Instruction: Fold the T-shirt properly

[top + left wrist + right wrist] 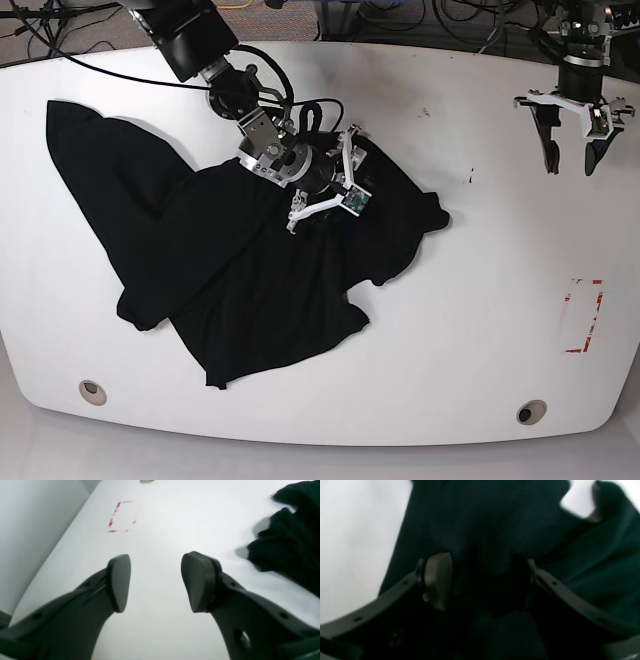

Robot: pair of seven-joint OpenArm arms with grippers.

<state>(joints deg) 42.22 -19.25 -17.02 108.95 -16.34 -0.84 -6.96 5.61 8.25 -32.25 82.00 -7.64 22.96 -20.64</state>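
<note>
The black T-shirt [240, 270] lies crumpled and spread on the white desk [480, 330]. The right tool [335, 195] hovers over the shirt's upper edge, its fingers apart with nothing between them. Well away from the shirt, the left tool [568, 150] hangs spread and empty over bare desk

My left gripper [567, 150] hangs near the table's far edge, fingers [120, 582] pointing down and spread apart with nothing between them. My right arm reaches in from the opposite far corner, its gripper [335, 195] angled low, jaws parted; they pinch nothing.
</note>
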